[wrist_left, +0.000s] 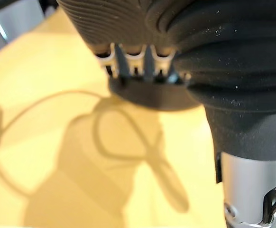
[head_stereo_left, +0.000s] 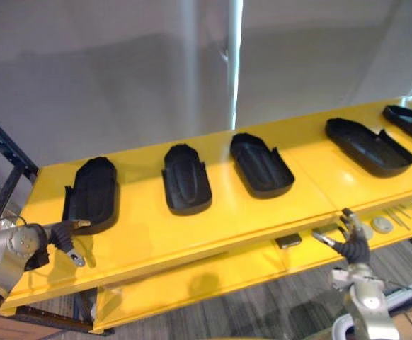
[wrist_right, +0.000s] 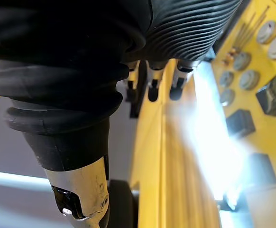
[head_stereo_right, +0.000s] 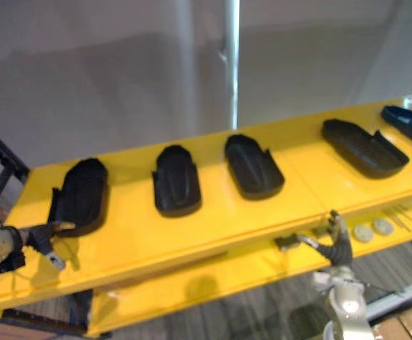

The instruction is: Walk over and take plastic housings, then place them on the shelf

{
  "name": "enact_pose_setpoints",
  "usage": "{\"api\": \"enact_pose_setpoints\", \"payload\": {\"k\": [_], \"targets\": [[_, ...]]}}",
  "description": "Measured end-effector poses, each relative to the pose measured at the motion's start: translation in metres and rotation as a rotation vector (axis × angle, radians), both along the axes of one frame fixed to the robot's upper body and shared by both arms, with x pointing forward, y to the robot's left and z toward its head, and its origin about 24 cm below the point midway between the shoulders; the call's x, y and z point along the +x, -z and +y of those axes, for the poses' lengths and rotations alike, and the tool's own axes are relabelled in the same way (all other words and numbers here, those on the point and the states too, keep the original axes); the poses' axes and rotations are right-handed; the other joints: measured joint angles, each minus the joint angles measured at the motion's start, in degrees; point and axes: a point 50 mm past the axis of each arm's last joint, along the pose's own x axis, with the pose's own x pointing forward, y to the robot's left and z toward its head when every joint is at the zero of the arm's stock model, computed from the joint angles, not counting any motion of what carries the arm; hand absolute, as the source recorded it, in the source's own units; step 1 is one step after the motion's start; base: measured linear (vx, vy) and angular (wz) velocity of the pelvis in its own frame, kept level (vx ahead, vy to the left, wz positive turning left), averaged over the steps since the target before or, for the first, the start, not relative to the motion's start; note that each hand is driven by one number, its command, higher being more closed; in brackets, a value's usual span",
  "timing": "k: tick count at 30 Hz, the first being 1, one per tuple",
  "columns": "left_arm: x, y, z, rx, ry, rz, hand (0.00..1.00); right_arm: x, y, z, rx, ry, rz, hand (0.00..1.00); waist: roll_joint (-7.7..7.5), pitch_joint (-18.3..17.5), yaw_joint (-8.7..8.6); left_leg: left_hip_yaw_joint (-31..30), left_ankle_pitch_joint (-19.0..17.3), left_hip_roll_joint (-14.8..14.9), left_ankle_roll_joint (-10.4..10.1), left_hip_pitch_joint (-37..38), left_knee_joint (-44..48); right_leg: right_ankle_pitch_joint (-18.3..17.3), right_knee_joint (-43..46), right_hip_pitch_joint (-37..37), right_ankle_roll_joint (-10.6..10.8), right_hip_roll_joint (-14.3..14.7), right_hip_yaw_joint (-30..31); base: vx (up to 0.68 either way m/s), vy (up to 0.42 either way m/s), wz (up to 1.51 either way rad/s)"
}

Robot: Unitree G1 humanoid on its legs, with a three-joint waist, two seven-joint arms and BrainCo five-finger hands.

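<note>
Five black housings (head_stereo_left: pixel 260 164) lie in one row on the top level of the yellow shelf (head_stereo_left: pixel 227 216), each apart from its neighbours. We count two robot hands, both holding nothing. The left robot hand (head_stereo_left: pixel 64 237) has loosely spread fingers, with its thumb tip just beside the near edge of the leftmost housing (head_stereo_left: pixel 93 195); we cannot tell whether it touches. The right robot hand (head_stereo_left: pixel 350 241) is spread and relaxed at the shelf's front edge. On the lower level (head_stereo_left: pixel 213 280) we note several round discs (head_stereo_left: pixel 381 224) and a dark block (head_stereo_left: pixel 288 241).

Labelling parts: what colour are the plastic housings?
The plastic housings are black; left eye view shows best.
</note>
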Motion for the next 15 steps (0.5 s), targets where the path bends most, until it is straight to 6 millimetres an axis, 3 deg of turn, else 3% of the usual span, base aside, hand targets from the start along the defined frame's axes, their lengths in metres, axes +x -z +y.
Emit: {"api": "enact_pose_setpoints", "payload": {"k": [15], "targets": [[-0.0017, 0.0021, -0.0012, -0.018, 0.008, 0.046, 0.0, 0.0019, -0.0013, 0.0003, 0.0, 0.0, -0.007, 0.0, 0.08, 0.0, -0.07, -0.1, 0.0, 0.0, 0.0, -0.1, 0.0, 0.0, 0.0, 0.0, 0.0, 0.0, 0.0, 0.0, 0.0, 0.0]]}}
